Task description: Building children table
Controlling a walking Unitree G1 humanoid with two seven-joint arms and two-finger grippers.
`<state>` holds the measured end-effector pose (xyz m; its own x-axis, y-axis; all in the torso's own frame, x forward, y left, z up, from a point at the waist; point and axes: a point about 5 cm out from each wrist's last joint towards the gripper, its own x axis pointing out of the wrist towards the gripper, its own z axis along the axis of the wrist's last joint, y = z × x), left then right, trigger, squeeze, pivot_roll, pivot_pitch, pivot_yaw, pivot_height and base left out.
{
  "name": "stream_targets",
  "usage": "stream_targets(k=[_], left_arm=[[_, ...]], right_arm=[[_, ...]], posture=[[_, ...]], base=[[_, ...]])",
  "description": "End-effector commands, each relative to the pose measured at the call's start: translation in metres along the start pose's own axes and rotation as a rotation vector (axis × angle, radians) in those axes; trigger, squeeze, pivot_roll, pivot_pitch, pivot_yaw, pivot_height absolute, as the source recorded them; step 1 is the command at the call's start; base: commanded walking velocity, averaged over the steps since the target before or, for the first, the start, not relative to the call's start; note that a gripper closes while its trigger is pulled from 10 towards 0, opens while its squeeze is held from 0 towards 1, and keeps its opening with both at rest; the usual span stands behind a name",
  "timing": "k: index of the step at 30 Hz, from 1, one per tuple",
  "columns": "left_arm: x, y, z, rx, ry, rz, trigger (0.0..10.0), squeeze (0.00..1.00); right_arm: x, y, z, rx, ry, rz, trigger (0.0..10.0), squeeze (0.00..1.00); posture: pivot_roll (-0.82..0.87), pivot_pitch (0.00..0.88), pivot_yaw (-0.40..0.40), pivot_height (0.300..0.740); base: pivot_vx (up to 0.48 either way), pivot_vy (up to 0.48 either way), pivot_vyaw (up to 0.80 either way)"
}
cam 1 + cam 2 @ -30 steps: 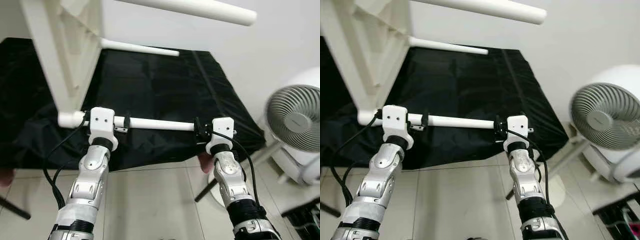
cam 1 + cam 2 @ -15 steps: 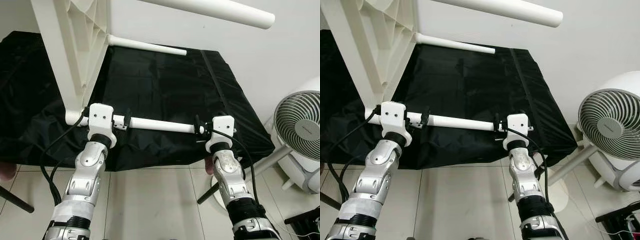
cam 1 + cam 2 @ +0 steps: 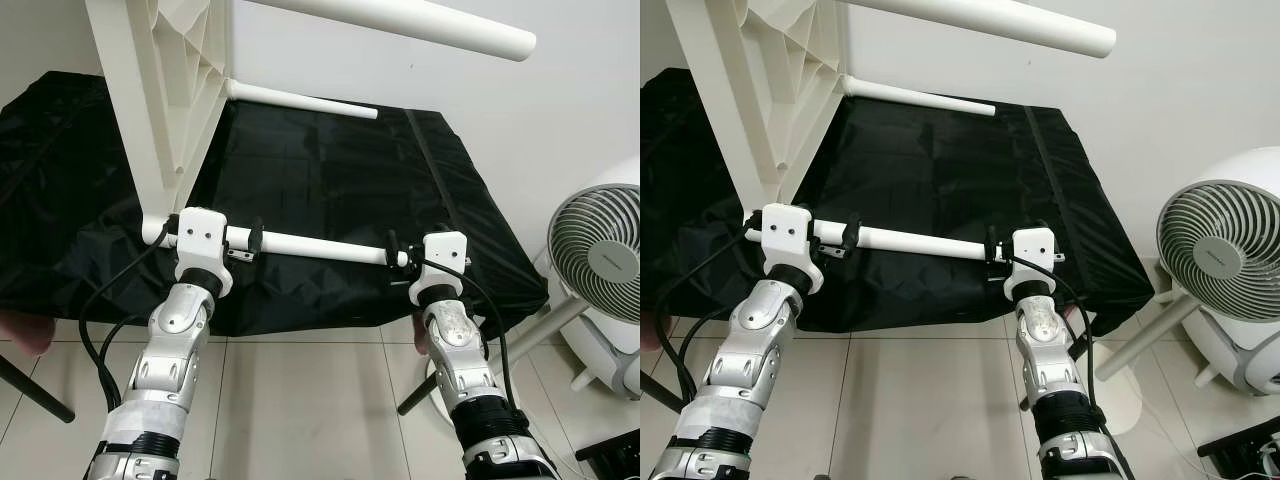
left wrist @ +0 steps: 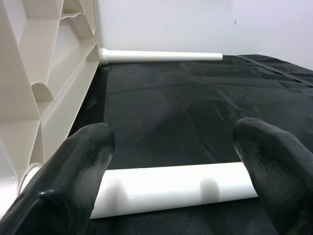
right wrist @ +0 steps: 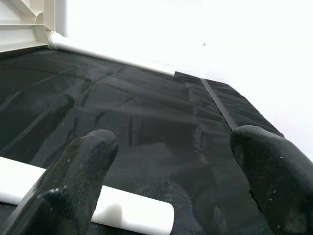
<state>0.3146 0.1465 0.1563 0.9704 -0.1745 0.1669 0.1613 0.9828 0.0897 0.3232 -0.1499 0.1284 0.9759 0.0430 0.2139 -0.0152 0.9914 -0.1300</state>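
Note:
A white children's table top (image 3: 150, 90) stands on its edge over a black cloth (image 3: 330, 180). A white leg tube (image 3: 315, 247) sticks out from its lower corner toward the right. My left gripper (image 3: 212, 236) is on this leg close to the corner, fingers (image 4: 73, 171) spread wide along the tube, which lies across them. My right gripper (image 3: 432, 256) is at the leg's free end (image 5: 156, 215), also open, with the tube crossing one finger (image 5: 73, 181). Two more legs (image 3: 400, 20) (image 3: 300, 98) stick out higher up.
A white standing fan (image 3: 598, 265) is at the right, its pole (image 3: 470, 360) slanting down beside my right arm. The cloth-covered surface ends just beyond my wrists, with tiled floor (image 3: 300, 410) below. Something pinkish, maybe a hand (image 3: 22, 330), shows at the left edge.
The head view has shifted, so the fan sits further right and lower. Both grippers stay on the same leg in the same places.

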Motion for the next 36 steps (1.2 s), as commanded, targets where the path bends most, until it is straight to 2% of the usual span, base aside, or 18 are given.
stream_targets(k=[1, 5, 24, 36], left_arm=[[0.0018, 0.001, 0.0008, -0.004, -0.002, 0.004, 10.0, 0.0], [0.0021, 0.0017, 0.0011, -0.006, -0.004, 0.011, 10.0, 0.0], [0.0019, 0.0032, 0.002, -0.006, -0.011, 0.032, 10.0, 0.0], [-0.0007, 0.0038, 0.0004, -0.02, -0.007, 0.059, 10.0, 0.0]], right_arm=[[-0.0005, -0.0003, -0.0007, 0.0, -0.004, 0.007, 10.0, 0.0], [-0.0007, 0.0005, -0.0009, -0.001, -0.003, 0.013, 10.0, 0.0], [-0.0009, 0.0022, -0.002, -0.007, -0.002, 0.038, 10.0, 0.0], [-0.0031, 0.0006, -0.0046, -0.029, 0.009, 0.053, 10.0, 0.0]], posture=[[0.12, 0.0, -0.074, 0.74], [0.12, 0.0, -0.077, 0.74], [0.13, 0.0, -0.087, 0.74], [0.13, 0.0, -0.087, 0.74]], base=[[0.0, 0.0, 0.0], [0.0, 0.0, 0.0], [0.288, 0.0, 0.0], [0.0, 0.0, 0.0]])
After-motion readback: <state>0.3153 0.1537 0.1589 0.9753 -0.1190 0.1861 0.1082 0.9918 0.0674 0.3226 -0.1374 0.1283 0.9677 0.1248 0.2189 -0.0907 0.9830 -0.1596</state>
